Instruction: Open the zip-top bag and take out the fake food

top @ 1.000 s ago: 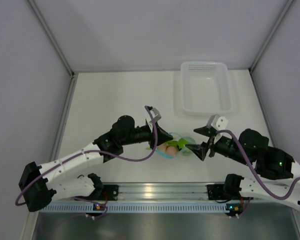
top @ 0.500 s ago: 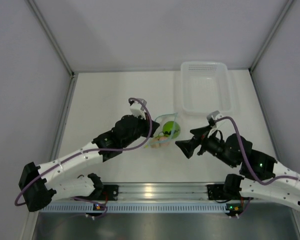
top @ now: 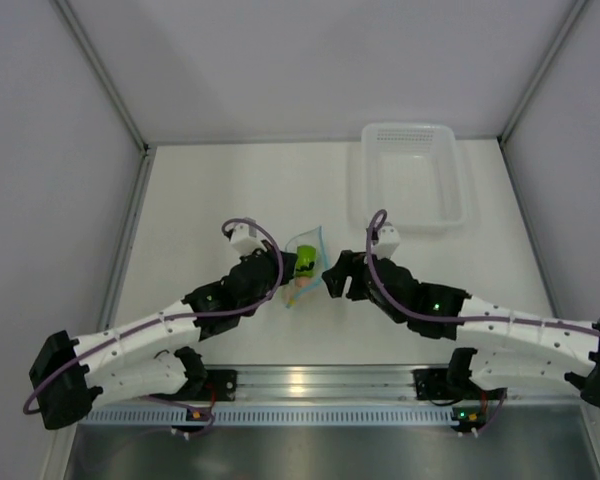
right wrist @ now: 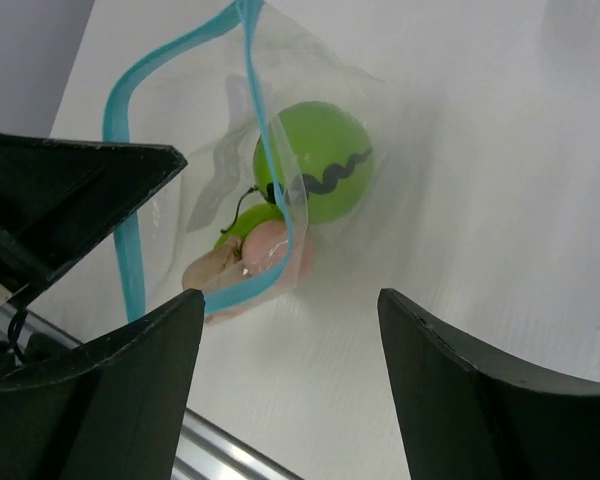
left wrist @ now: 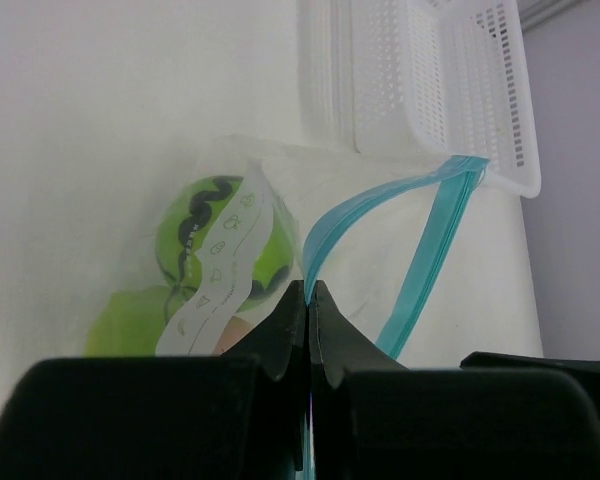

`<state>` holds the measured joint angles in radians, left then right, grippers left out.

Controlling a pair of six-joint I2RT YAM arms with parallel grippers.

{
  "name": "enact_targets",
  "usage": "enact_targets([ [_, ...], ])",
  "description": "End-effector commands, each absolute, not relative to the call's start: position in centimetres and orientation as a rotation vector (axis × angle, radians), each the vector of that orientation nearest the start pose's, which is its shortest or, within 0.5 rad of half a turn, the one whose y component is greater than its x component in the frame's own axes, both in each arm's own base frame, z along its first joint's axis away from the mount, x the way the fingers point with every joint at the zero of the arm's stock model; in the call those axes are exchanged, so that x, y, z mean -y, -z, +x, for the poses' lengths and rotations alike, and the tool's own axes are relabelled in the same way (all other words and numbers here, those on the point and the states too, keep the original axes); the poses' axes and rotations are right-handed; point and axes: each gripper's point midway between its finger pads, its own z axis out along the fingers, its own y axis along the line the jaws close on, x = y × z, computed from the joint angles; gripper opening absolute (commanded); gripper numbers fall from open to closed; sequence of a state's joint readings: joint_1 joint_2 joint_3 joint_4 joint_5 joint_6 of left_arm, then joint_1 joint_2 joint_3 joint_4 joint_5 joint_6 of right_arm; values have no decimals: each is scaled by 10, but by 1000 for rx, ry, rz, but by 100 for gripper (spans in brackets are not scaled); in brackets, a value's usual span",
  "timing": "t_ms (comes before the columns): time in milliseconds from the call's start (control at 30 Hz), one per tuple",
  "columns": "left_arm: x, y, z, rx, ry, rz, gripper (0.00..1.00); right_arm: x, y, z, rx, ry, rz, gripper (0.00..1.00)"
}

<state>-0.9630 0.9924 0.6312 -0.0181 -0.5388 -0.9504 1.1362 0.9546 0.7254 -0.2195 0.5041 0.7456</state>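
Left end effector point(left wrist: 308, 298) pinched shut on zip-top bag point(left wrist: 432, 240) blue strip. Right end effector point(right wrist: 290, 300) spread wide, empty. Risk: thin strip slips free, mouth collapses over fake food point(right wrist: 320, 165).

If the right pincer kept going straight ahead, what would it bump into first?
Most likely the zip-top bag: its blue-edged mouth lies straight ahead of the open right pincer. The green ball and a peach piece sit just behind, inside it. Depth is hard to judge.
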Motion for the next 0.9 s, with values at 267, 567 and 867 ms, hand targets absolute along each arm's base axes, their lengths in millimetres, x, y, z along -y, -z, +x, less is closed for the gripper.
enact_targets([
  [267, 257, -206, 245, -1814, 863, -535, 0, -324, -165, 238, -2092, -717, 94, 45],
  [567, 236, -188, 251, -1781, 726, -590, 0, -278, -122, 243, -2152, -528, 108, 7],
  [867, 225, -180, 254, -1799, 614, -587, 0, -202, -82, 237, -2201, -294, 149, 1],
])
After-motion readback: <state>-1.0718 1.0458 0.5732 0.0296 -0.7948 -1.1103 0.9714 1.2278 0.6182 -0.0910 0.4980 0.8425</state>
